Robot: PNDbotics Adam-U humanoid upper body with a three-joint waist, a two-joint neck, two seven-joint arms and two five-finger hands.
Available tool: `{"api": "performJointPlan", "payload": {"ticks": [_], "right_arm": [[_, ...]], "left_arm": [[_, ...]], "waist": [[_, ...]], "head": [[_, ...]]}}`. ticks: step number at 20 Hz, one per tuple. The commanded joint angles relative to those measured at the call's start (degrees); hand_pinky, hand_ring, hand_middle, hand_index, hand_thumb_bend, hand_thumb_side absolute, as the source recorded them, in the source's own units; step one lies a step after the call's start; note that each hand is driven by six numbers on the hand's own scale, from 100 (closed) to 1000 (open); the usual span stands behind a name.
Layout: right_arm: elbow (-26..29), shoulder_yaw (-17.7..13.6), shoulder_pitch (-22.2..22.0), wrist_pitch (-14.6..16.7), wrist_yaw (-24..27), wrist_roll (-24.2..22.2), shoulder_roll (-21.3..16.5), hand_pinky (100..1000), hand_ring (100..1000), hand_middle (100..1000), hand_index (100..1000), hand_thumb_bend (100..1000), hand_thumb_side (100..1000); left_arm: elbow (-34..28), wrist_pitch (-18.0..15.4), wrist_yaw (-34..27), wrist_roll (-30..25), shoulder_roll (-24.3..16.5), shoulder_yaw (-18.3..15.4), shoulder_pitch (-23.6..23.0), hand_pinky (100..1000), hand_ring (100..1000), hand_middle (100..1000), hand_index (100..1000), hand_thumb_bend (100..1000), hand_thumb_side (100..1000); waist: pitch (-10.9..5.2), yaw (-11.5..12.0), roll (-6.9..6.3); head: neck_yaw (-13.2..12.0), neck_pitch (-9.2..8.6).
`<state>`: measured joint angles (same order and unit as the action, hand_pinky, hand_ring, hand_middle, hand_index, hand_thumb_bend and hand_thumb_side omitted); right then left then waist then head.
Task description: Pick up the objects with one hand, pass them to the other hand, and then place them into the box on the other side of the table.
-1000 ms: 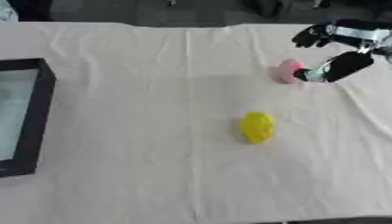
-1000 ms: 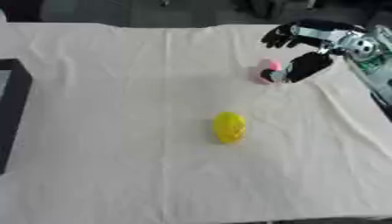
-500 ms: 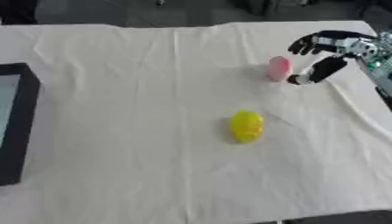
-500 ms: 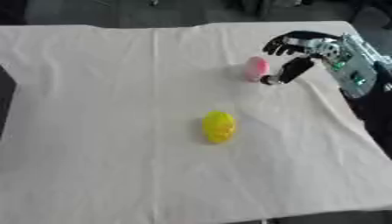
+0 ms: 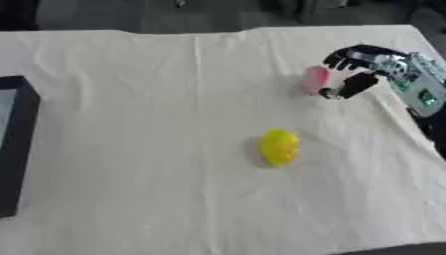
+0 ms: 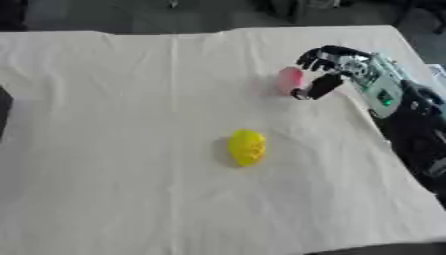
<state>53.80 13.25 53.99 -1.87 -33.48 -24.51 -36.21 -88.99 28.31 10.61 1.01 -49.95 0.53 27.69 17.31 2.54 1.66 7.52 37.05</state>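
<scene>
A small pink object [image 5: 314, 79] stands on the white cloth at the right. My right hand [image 5: 359, 69] sits right beside it on its right side, fingers spread above it and thumb low next to it, open and not closed round it. A yellow oval object [image 5: 278, 146] lies near the middle of the table, apart from the hand. The dark box [image 5: 19, 149] shows at the left edge. My left hand is out of sight.
The white cloth [image 5: 139, 109] covers the whole table. My right forearm [image 6: 396, 99] comes in from the right edge. Dark floor and chair legs lie beyond the far edge.
The camera has shifted, so the whole scene sits differently. My right hand has come down beside the pink object with its fingers spread; neither object has left the cloth.
</scene>
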Motion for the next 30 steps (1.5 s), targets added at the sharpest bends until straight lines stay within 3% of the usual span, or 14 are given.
{"api": "performJointPlan", "payload": {"ticks": [1, 5, 10, 12, 15, 21, 26, 30], "right_arm": [[-1.23, -1.28, 1.49, -0.98, -1.39, 1.75, -0.72, 893, 855, 802, 883, 361, 266], [-2.94, -1.87, 1.65, -1.58, -2.57, 3.45, -0.15, 891, 841, 778, 863, 336, 236], [-3.33, -1.93, 1.67, -2.59, -2.65, 6.52, 0.28, 882, 793, 667, 780, 289, 100], [-3.31, -1.92, 1.63, -3.04, -2.4, 8.01, 0.48, 879, 773, 618, 745, 241, 100], [-3.16, -1.95, 1.45, -3.97, -0.8, 11.12, 0.8, 871, 729, 516, 666, 100, 100], [-1.53, -1.24, 0.89, -5.73, 3.77, 18.22, 0.97, 860, 672, 394, 539, 100, 100], [3.59, -0.25, -0.39, -6.09, 7.47, 20.24, -0.25, 853, 663, 358, 521, 100, 100], [14.41, 1.0, -2.89, -7.01, 13.11, 19.68, -2.71, 849, 657, 338, 519, 100, 100]], "left_arm": [[-1.44, -0.02, -0.18, 0.2, -1.3, -0.35, 0.83, 711, 723, 701, 794, 204, 600], [-1.87, 0.15, -0.17, 0.23, -1.23, -0.36, 0.82, 711, 722, 722, 792, 203, 602], [-1.9, 0.36, -0.18, 0.22, -1.05, -0.32, 0.76, 710, 721, 721, 790, 215, 603], [-1.96, 0.39, -0.18, 0.24, -0.98, -0.3, 0.78, 709, 719, 719, 789, 220, 604], [-2.05, 0.46, -0.25, 0.26, -0.89, -0.23, 0.77, 709, 718, 718, 787, 223, 606], [-2.06, 0.58, -0.21, 0.2, -0.77, -0.17, 0.61, 707, 715, 715, 785, 233, 609], [-2.33, 0.51, -0.26, 0.29, -0.82, -0.19, 0.46, 705, 711, 711, 781, 237, 608], [-2.77, 0.46, -0.41, 0.62, -1.02, -0.49, 0.33, 703, 708, 709, 779, 237, 606]], "waist": [[-0.77, 0.22, -0.18], [-0.43, 0.54, -0.21], [-0.18, 0.7, -0.21], [-0.16, 0.77, -0.18], [-0.17, 0.85, -0.13], [-0.36, 0.98, -0.07], [-0.66, 0.85, -0.05], [-0.89, 0.57, -0.11]], "head": [[0.36, -0.96], [0.63, -0.99], [0.86, -0.93], [0.92, -0.93], [1.08, -1.02], [1.14, -1.11], [0.74, -0.93], [0.18, -0.73]]}}
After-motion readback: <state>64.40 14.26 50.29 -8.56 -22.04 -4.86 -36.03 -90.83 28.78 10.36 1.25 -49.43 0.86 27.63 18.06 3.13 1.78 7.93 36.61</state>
